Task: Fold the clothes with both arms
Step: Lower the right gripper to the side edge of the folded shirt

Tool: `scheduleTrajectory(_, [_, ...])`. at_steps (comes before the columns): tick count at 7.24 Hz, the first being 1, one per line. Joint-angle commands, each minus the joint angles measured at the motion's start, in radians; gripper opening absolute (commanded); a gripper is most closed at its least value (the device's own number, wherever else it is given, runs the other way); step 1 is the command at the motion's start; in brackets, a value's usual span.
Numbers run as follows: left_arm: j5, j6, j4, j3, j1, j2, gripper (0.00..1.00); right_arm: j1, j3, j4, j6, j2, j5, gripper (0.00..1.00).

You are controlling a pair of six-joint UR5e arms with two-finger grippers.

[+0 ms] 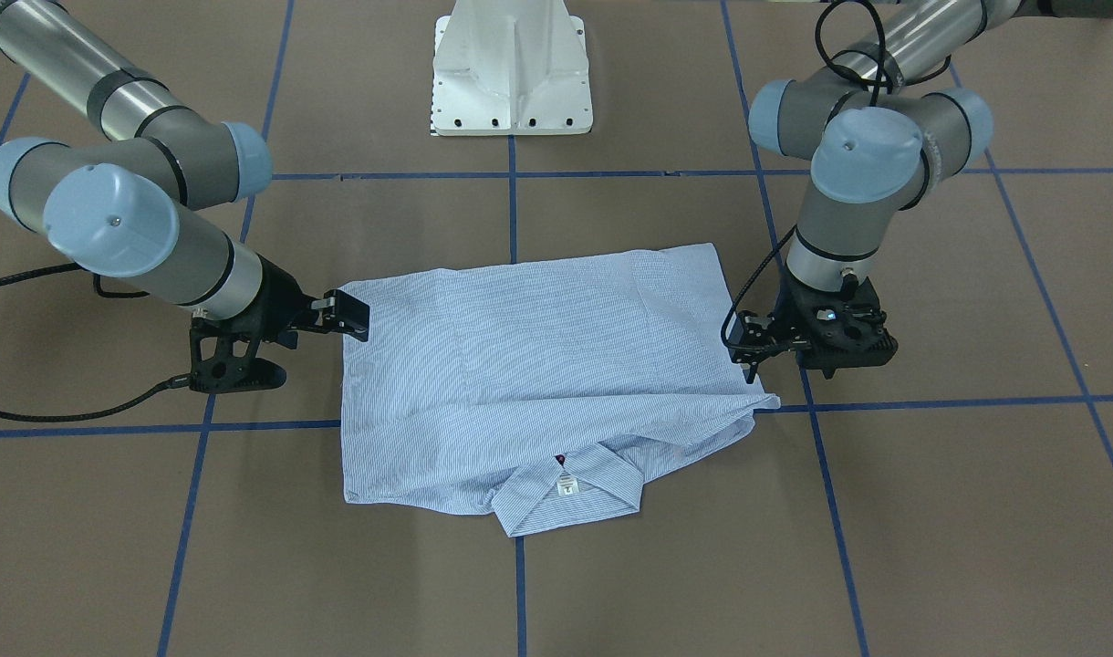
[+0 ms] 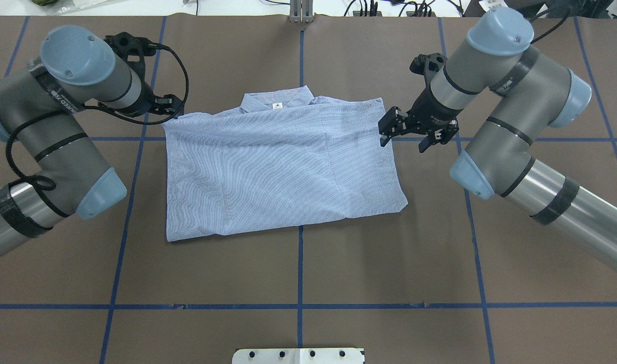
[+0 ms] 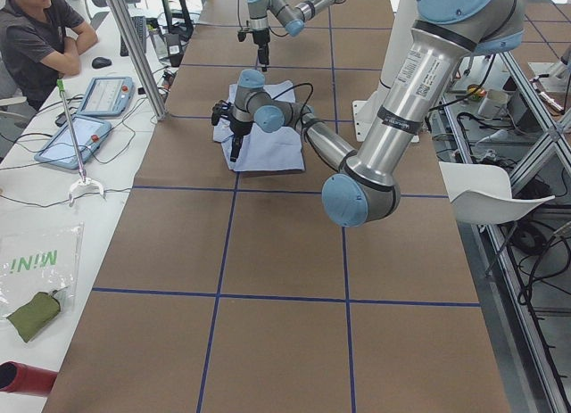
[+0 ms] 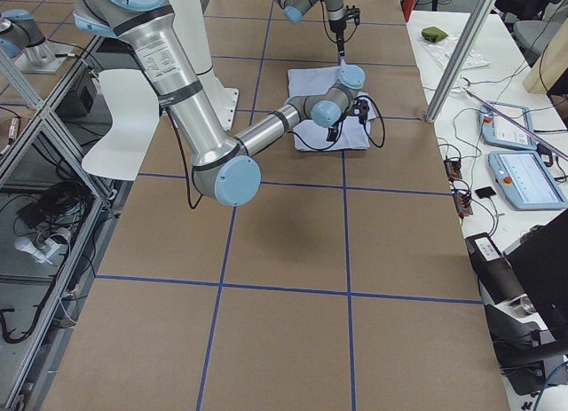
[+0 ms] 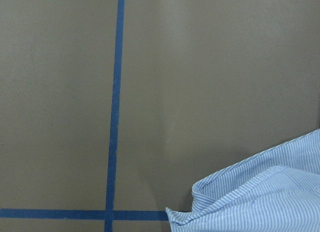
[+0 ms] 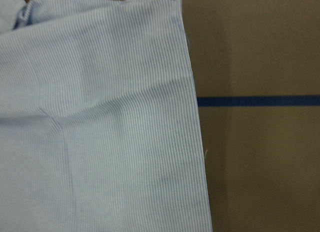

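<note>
The clothes are one light blue striped shirt (image 1: 538,365) (image 2: 283,172), lying folded into a flat rectangle at the table's middle. Its collar (image 1: 566,497) with a small white label points away from the robot. My left gripper (image 2: 169,105) (image 1: 748,347) hovers just off the shirt's far left corner, open and holding nothing. The left wrist view shows only that corner of the shirt (image 5: 265,197). Beside the shirt's right edge is my right gripper (image 2: 404,134) (image 1: 342,315), open and empty. The right wrist view looks down on that edge of the shirt (image 6: 100,132).
The brown table (image 2: 298,263) carries a grid of blue tape lines (image 2: 301,306). The white pedestal base (image 1: 513,68) stands at the robot's side. A person (image 3: 40,38) sits at a side bench with tablets (image 3: 103,96) beyond the table's far edge.
</note>
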Motion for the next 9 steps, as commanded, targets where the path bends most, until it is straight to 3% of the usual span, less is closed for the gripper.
scheduleTrajectory(1, [0.002,-0.008,0.0,-0.014,0.0,0.001,1.0,-0.085,0.017,0.0,0.005,-0.043,-0.078,1.0])
scheduleTrajectory(3, [0.003,-0.01,0.002,-0.022,-0.002,0.001,1.0,-0.108,0.017,0.0,0.005,-0.053,-0.086,0.98])
scheduleTrajectory(7, [0.005,-0.011,0.003,-0.036,-0.003,0.005,1.0,-0.128,0.019,0.0,0.005,-0.054,-0.089,0.69])
scheduleTrajectory(9, [0.005,-0.011,0.003,-0.036,-0.003,0.005,1.0,-0.136,0.019,0.0,0.005,-0.057,-0.092,0.63])
